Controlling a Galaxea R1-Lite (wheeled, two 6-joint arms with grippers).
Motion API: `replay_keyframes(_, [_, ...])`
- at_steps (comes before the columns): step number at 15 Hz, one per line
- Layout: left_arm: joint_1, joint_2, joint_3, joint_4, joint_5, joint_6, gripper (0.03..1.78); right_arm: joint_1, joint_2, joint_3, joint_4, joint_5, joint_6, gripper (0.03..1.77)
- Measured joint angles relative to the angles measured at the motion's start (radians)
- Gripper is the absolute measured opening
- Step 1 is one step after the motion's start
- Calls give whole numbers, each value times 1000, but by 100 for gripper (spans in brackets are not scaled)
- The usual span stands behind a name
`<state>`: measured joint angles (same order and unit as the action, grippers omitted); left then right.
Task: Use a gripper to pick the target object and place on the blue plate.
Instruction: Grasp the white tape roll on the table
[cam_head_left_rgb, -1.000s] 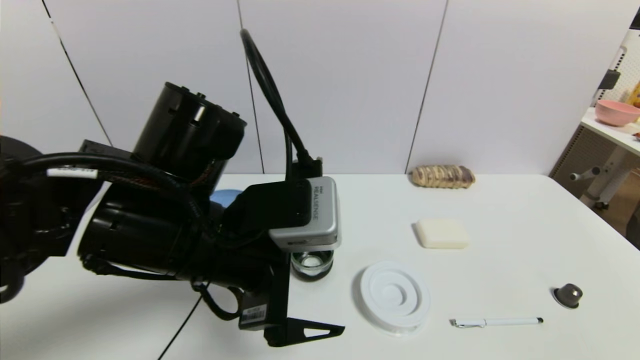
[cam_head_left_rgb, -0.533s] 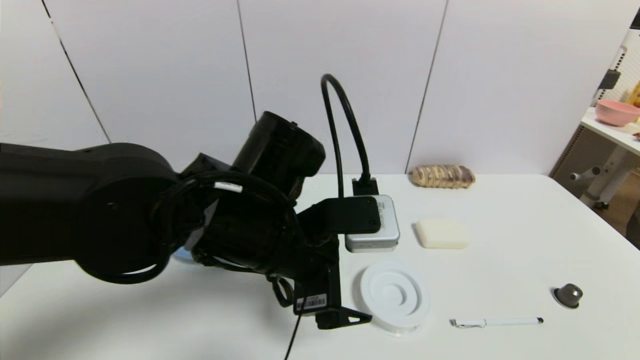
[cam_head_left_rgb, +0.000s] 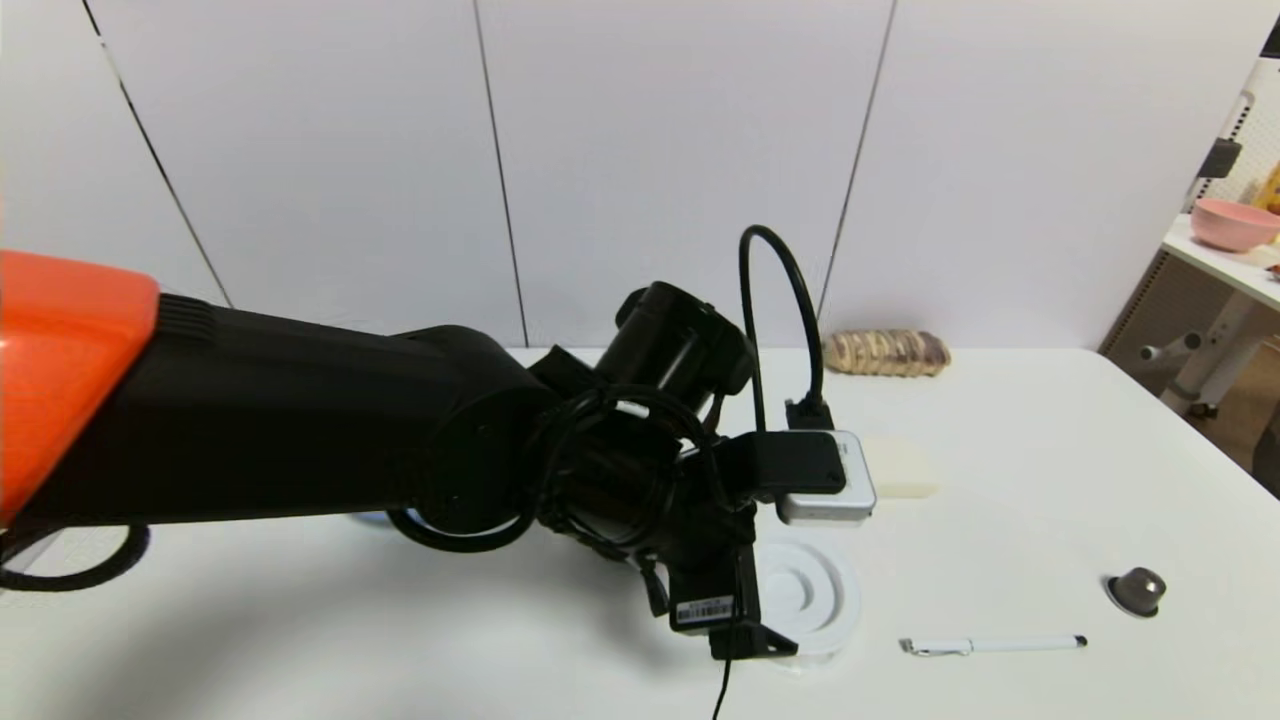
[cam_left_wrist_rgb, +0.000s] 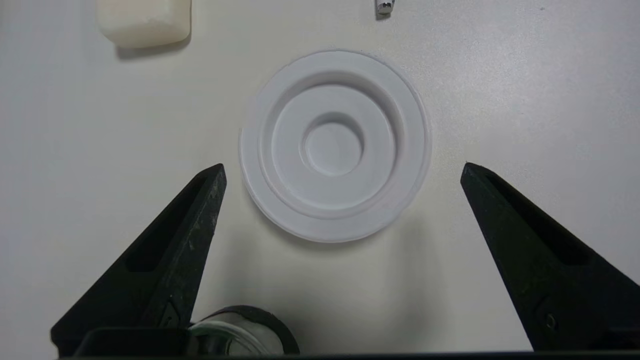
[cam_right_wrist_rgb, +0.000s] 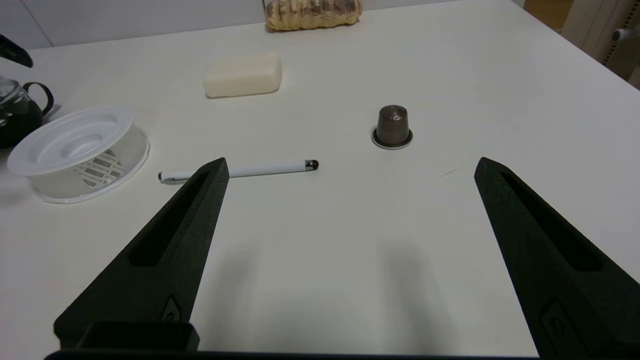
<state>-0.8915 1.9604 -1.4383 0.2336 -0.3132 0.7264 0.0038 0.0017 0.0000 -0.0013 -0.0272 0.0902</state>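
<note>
1. The left gripper (cam_left_wrist_rgb: 343, 167), two matte black wedge-shaped fingers tapering to points, hangs over the white table (cam_head_left_rgb: 1000, 430) with its jaws spread wide and holding nothing.
2. The target object, a white round plastic spool (cam_left_wrist_rgb: 335, 145) with stepped concentric rings sinking to a flat central well, lies flat on the table between and just beyond the two fingertips, touching neither. In the right wrist view the spool (cam_right_wrist_rgb: 77, 150) shows clear sides with printed labels inside and a thin flange at its base.
3. In the head view the thick black left arm with its glossy orange shell reaches across from the left, carrying a silver-grey box, a looped black cable and a barcode label; it covers part of the spool (cam_head_left_rgb: 815, 595).
4. The round light-blue plate is almost wholly hidden behind the arm; only a sliver of blue (cam_head_left_rgb: 368, 518) shows beneath it, well apart from the spool.
5. A cream rounded-square block (cam_left_wrist_rgb: 145, 20) with a smooth, soap-like surface sits beyond the spool.
6. A small black-rimmed glass cup (cam_left_wrist_rgb: 240, 332) lies near the base of one left finger.
7. A slim white pen (cam_head_left_rgb: 990, 644) with a dark tip lies near the spool; a small dark metallic capsule (cam_head_left_rgb: 1137, 589) stands farther right.
8. A brown, ridged bread-like roll (cam_head_left_rgb: 886, 352) rests at the table's far edge.
9. The right gripper (cam_right_wrist_rgb: 350, 165) is parked level above the table's right side, its black fingers wide apart and empty.
</note>
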Motion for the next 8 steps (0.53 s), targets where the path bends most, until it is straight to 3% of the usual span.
replay_keyframes(8, [-4, 93, -56, 1, -5, -36, 169, 0, 0, 0, 0, 0, 0, 170])
